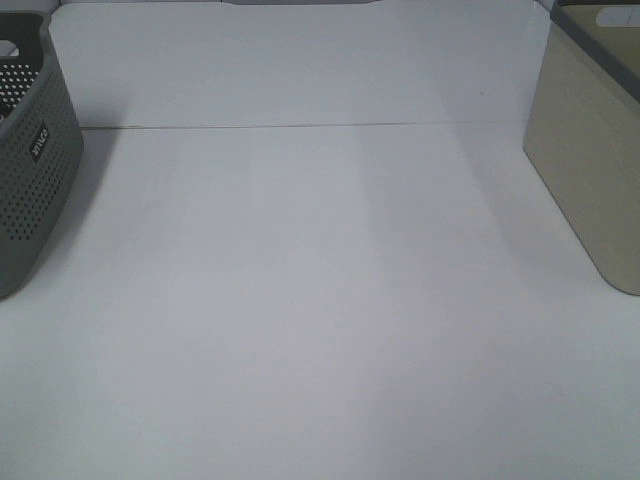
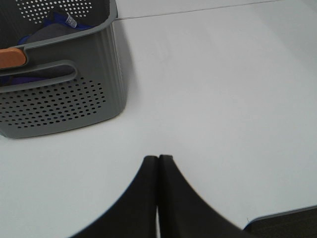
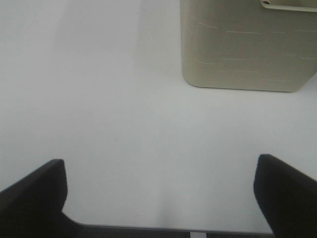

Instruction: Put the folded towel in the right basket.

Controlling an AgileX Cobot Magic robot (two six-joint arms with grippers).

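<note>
Nearest the high camera was just bare white worktop (image 1: 320, 330), with a thin seam line running across it further back. No arm reached into that view.

Left edge of the worktop: a grey basket (image 1: 25, 190), perforated walls, small label on its side. In the left wrist view the same grey basket (image 2: 59, 99) held blue and dark grey cloth (image 2: 54, 25), bunched behind the handle slot, and an orange patch showed on the rim. Couldn't tell whether that cloth was the folded towel; no towel was visible anywhere on the open worktop.

Right edge: a beige basket (image 1: 590, 170) with a darker rim, standing on the worktop. The right wrist view showed the beige basket (image 3: 247, 44) from the side, faint block pattern on its wall; only part of its inner wall was visible, in the high view.

Left gripper (image 2: 158, 159): fingers pressed together, tips touching, nothing between them, over bare worktop near the grey basket.

Right gripper (image 3: 158, 173): fingers spread wide, one at each side of the frame, nothing held, over bare worktop with the beige basket ahead and apart from it.
</note>
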